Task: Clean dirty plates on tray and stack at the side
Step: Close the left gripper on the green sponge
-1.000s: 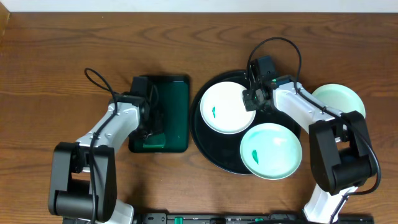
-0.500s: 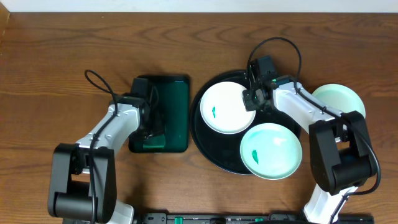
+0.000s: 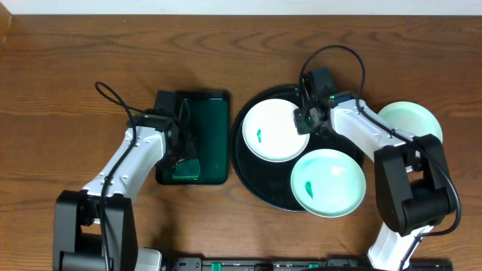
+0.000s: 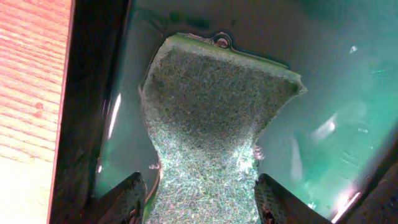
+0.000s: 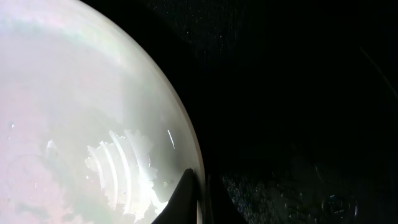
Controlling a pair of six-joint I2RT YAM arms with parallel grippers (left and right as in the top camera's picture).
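On the round black tray [image 3: 251, 172] lie two dirty plates: a white plate [image 3: 273, 132] with a green smear, and a mint one [image 3: 328, 183] nearer the front, also smeared. My right gripper [image 3: 303, 120] is shut on the white plate's right rim; in the right wrist view the rim [image 5: 186, 143] runs between my closed fingertips [image 5: 202, 193]. My left gripper [image 3: 184, 159] hangs over the green rectangular tray [image 3: 213, 113]. It stands open astride a green sponge [image 4: 211, 124], with a finger [image 4: 121, 199] on either side and a slight gap on the left.
A third mint plate [image 3: 412, 120] sits on the wooden table to the right of the black tray, partly behind my right arm. The green tray's floor [image 4: 336, 93] is wet and shiny. A cable loops above each arm.
My left arm has risen slightly, and its jaws have widened around the sponge. The right arm and the plates have not moved.
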